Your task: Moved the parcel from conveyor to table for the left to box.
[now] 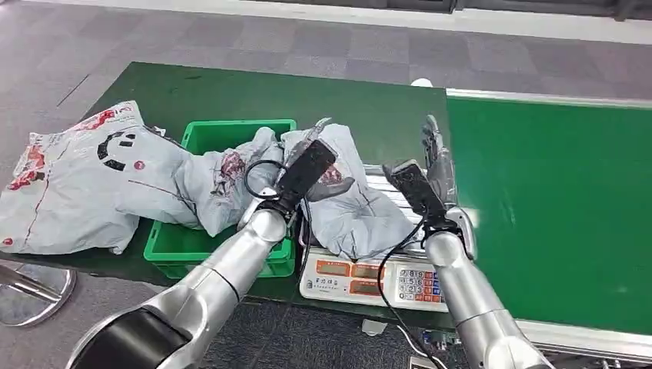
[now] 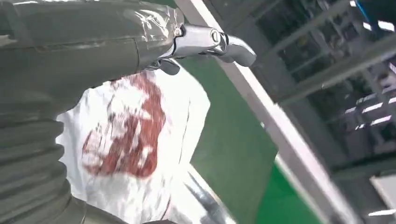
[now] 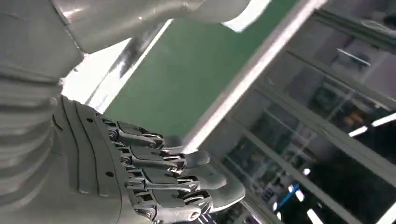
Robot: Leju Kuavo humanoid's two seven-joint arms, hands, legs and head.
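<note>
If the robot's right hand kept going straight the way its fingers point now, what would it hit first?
Probably nothing close: the right hand points away from the robot beside the grey plastic parcel, over the dark green table top. Depth is hard to judge.

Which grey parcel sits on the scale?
The rightmost grey parcel, lying on the scale beside the left hand. The other two lie farther left: one draped over the green bin, one on the table.
</note>
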